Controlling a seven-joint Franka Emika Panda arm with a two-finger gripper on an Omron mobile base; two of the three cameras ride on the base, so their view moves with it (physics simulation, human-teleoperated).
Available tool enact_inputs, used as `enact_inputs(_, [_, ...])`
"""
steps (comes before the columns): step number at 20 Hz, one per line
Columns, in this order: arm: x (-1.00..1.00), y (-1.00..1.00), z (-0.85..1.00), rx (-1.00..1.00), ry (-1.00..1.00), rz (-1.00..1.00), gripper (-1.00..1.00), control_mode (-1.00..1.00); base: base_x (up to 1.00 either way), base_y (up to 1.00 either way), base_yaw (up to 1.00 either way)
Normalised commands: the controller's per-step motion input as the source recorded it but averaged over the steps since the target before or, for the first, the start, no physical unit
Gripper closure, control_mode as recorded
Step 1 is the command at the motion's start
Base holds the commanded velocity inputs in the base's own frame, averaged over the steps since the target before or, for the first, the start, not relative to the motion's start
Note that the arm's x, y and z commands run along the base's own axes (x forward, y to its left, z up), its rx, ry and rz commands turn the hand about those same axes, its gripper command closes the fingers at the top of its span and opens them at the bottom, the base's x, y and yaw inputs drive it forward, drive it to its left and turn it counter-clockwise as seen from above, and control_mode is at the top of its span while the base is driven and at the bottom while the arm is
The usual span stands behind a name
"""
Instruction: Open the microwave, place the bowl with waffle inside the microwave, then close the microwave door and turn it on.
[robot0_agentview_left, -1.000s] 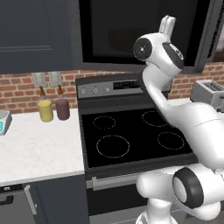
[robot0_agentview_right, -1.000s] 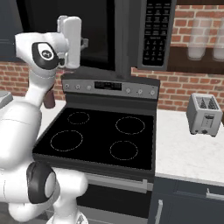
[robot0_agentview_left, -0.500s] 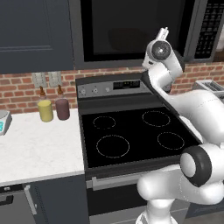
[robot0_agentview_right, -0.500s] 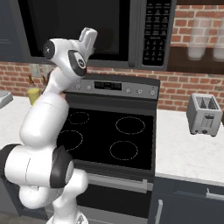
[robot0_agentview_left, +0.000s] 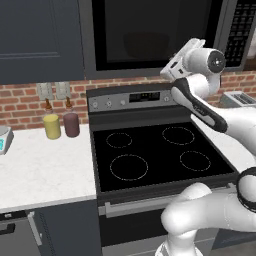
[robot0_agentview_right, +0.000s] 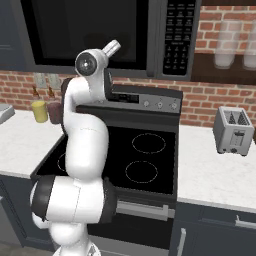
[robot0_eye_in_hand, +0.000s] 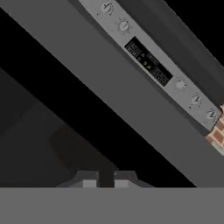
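The microwave hangs above the stove, its keypad at the right. The microwave door lies flush with the front, closed. A dim rounded shape shows faintly behind the black glass; I cannot tell whether it is the bowl. My gripper is raised in front of the door's lower edge and points at it. In the hand view the gripper has its tips close together, a narrow gap between them and nothing in it. Beyond them run the door's grey bottom frame and the stove's knob panel.
The black stove top lies below my arm. A yellow jar and a dark red jar stand on the left counter by the brick wall. A silver toaster stands on the right counter.
My hand has swung down from high in front of the microwave to the door's lower edge, and the arm has stretched forward. The stove and counters have not shifted.
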Motion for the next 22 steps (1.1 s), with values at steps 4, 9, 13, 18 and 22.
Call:
enact_inputs(4, [0.36, -0.31, -0.01, 0.00, 0.18, 0.53, 1.00, -1.00, 0.00, 0.00, 0.00])
enact_inputs(9, [-0.95, -0.56, 0.00, -0.03, 0.00, 0.38, 1.00, -1.00, 0.00, 0.00, 0.00])
enact_inputs(13, [-1.00, -0.62, 0.00, -0.03, 0.00, 0.05, 1.00, -1.00, 0.00, 0.00, 0.00])
enact_inputs(18, [-0.99, -0.68, 0.00, -0.02, 0.01, -0.09, 1.00, -1.00, 0.00, 0.00, 0.00])
enact_inputs(22, [-0.79, -0.55, 0.01, -0.09, 0.11, -0.15, 1.00, -1.00, 0.00, 0.00, 0.00])
